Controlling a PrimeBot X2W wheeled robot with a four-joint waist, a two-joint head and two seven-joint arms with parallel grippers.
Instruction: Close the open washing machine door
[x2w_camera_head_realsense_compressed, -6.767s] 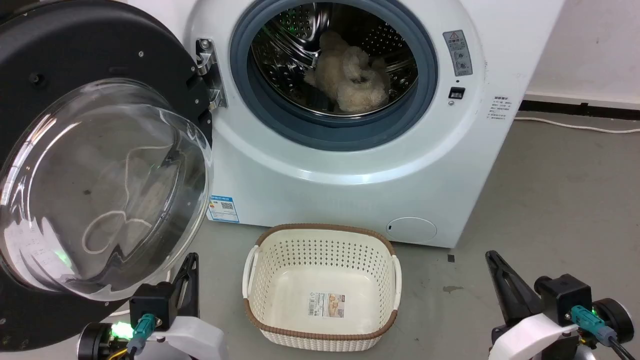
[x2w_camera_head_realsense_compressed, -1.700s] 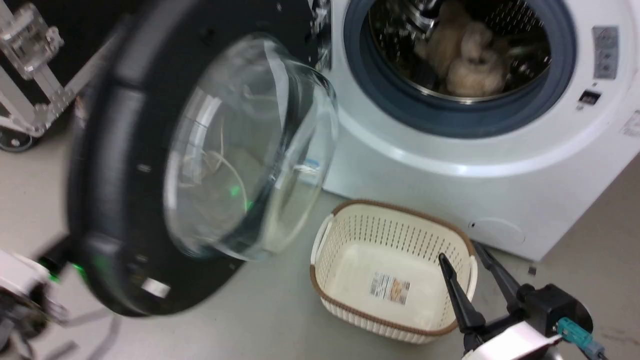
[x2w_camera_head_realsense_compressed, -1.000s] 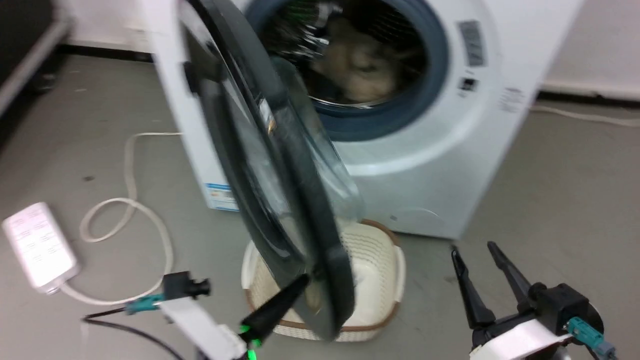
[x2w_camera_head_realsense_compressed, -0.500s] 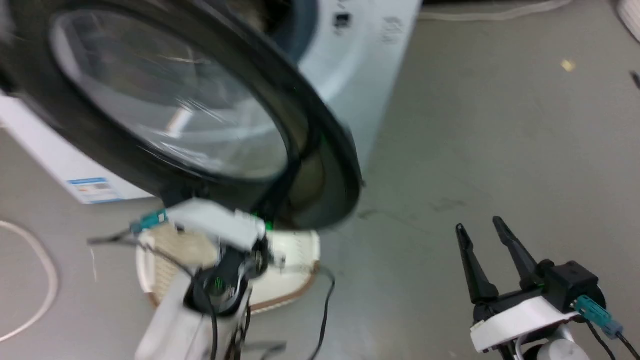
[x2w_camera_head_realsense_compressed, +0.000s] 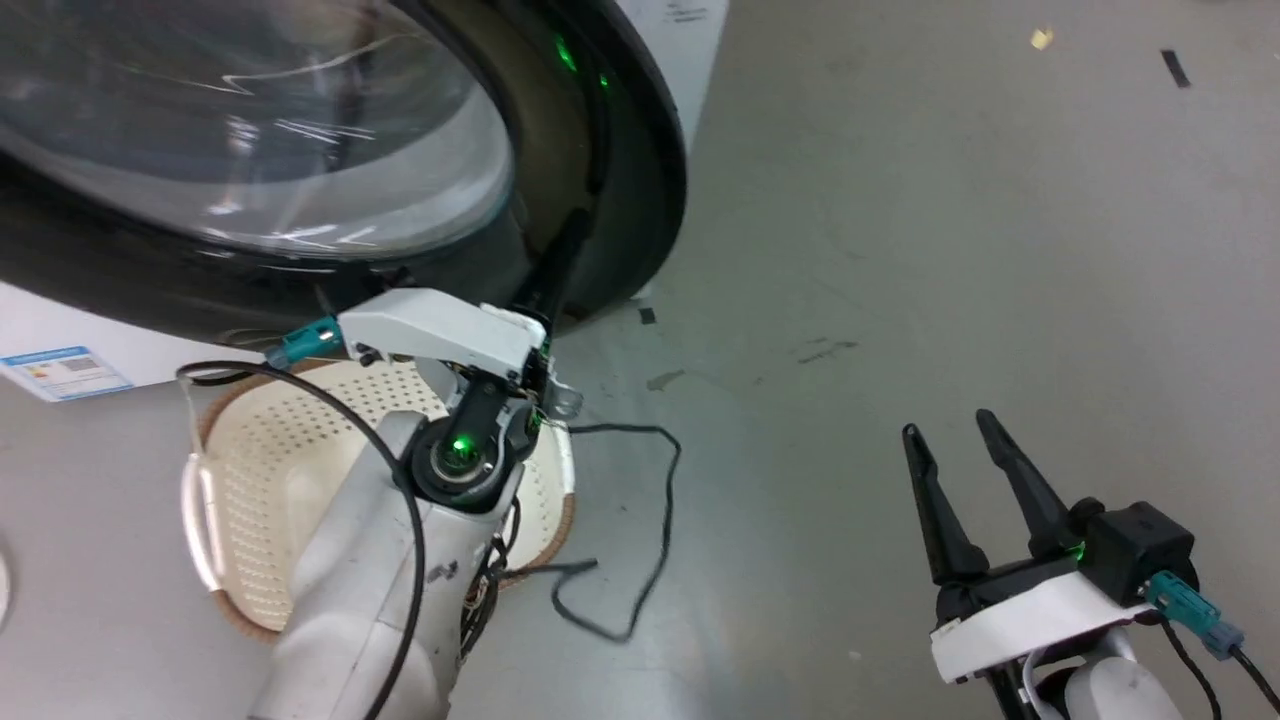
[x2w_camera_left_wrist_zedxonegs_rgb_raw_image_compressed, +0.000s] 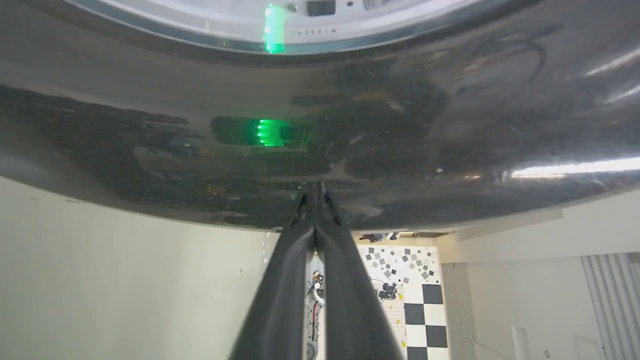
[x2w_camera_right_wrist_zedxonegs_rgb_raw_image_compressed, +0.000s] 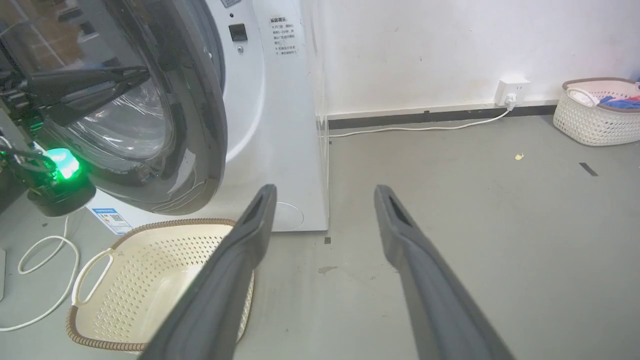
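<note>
Grey floor (x2w_camera_head_realsense_compressed: 950, 220) carrying white front-loading washing machine (x2w_camera_right_wrist_zedxonegs_rgb_raw_image_compressed: 280, 125). Large round black-rimmed glass washing machine door (x2w_camera_head_realsense_compressed: 640, 170) standing ajar, gap showing at latch side in right wrist view. Left hand (x2w_camera_head_realsense_compressed: 575, 225) resting tips against door's black rim, fingers pressed together. Right hand (x2w_camera_head_realsense_compressed: 946, 425) hanging over floor, fingers spread, holding nothing. Cream perforated plastic basket (x2w_camera_head_realsense_compressed: 260, 470) sitting below door.

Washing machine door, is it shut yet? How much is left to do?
Not yet. So far: the washing machine door stands partway closed, angled toward the washing machine. In hand: the left gripper, fingers together, has its tips against the door's black rim; the right gripper hangs open, idle. Left: push shut the gap seen in the right wrist view.
</note>
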